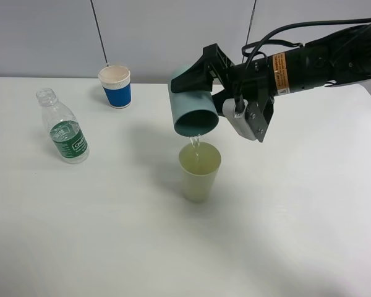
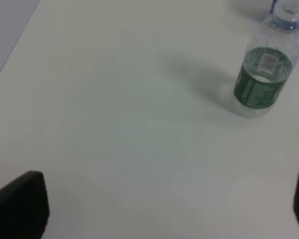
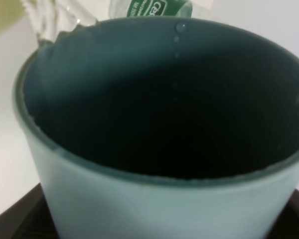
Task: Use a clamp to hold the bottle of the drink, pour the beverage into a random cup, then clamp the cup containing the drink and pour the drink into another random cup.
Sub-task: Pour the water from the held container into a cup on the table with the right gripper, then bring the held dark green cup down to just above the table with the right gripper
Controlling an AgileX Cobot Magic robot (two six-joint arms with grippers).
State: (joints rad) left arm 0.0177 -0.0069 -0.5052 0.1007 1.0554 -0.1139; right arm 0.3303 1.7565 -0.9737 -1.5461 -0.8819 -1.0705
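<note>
My right gripper (image 1: 219,86) is shut on a teal cup (image 1: 193,111) and holds it tipped over a yellow-green cup (image 1: 200,170) standing at the table's middle. A thin stream of liquid (image 1: 195,143) falls from the teal cup's rim into the yellow-green cup. In the right wrist view the teal cup (image 3: 159,199) fills the frame, with its dark inside nearly empty. A clear bottle with a green label (image 1: 63,127) stands uncapped at the left. It also shows in the left wrist view (image 2: 264,74). My left gripper (image 2: 162,206) is open and empty above bare table, out of the high view.
A blue paper cup with a white rim (image 1: 115,86) stands at the back left, behind the bottle. The white table (image 1: 284,235) ends at a grey wall at the back. The right arm (image 1: 321,62) reaches in from the right edge.
</note>
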